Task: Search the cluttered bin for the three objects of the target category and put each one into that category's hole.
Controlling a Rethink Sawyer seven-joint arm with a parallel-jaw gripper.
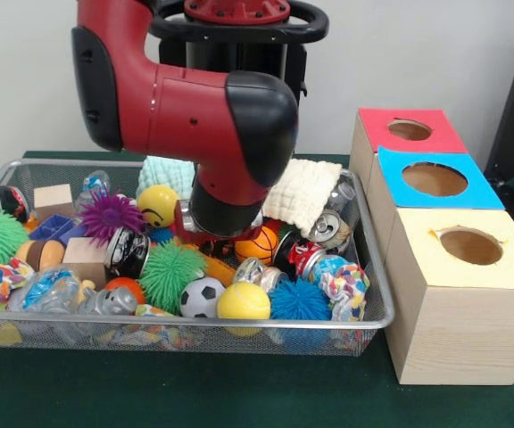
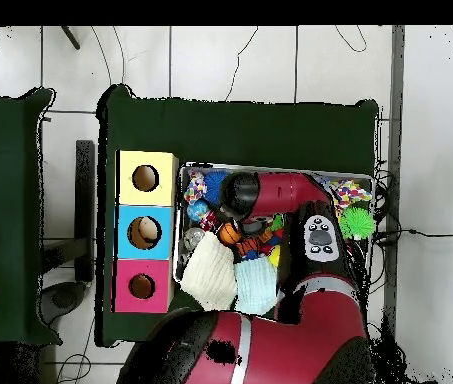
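Clutter fills the wire mesh bin [image 1: 375, 267] on the green tabletop [image 1: 239, 392]: spiky rubber balls in green, purple and blue, a yellow smiley ball [image 1: 157, 204], a small soccer ball [image 1: 202, 297], a mini basketball [image 1: 258, 244], crushed cans, wooden blocks, crumpled bags with coloured dots and two folded cloths at the far side. The red arm [image 1: 177, 98] reaches down into the bin's middle, its black wrist hiding the pincer, so I cannot tell whether it is wide, narrow or holding anything. Just beside the bin stand three wooden boxes with round holes, topped red [image 1: 409, 130], blue [image 1: 434, 179] and yellow [image 1: 469, 245].
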